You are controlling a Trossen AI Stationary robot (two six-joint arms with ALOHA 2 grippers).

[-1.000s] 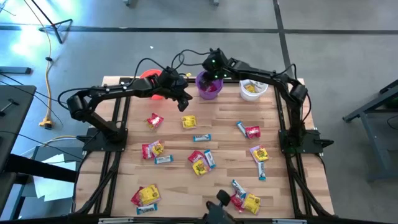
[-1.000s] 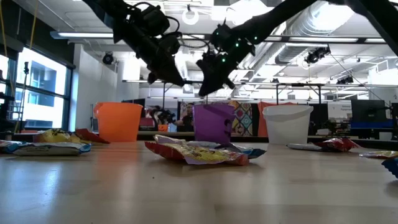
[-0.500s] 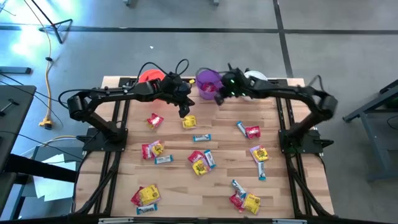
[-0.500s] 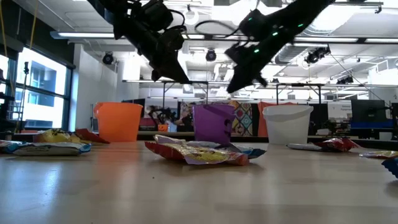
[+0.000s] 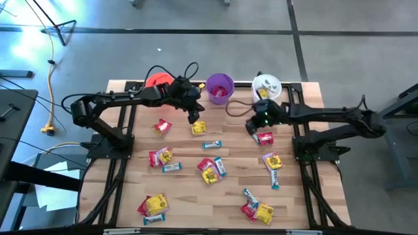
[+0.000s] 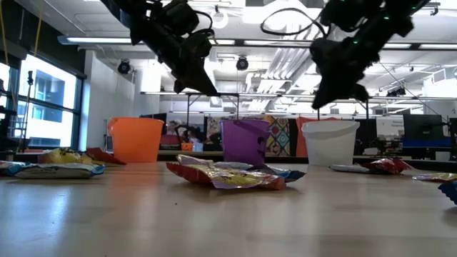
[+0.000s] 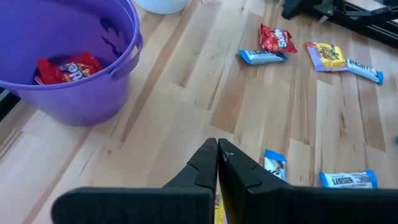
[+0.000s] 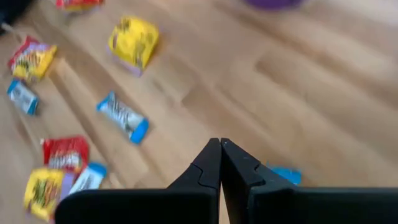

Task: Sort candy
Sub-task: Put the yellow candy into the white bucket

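Tools on both arms have their fingers pressed together and carry nothing. Left tool [image 5: 193, 117] hangs above the far middle of the wooden worktop [image 5: 189, 196], just over a yellow packet [image 5: 198, 128], between the orange cup [image 5: 157, 80] and the purple cup [image 5: 219, 88], which holds a red packet [image 7: 67, 67]. Right tool [image 5: 253, 125] hovers over a blue bar [image 5: 253, 134] and red packet [image 5: 265, 138], nearer than the white cup [image 5: 266, 87]. Candy [image 5: 210, 170] lies scattered across the worktop, from the near left to the near right.
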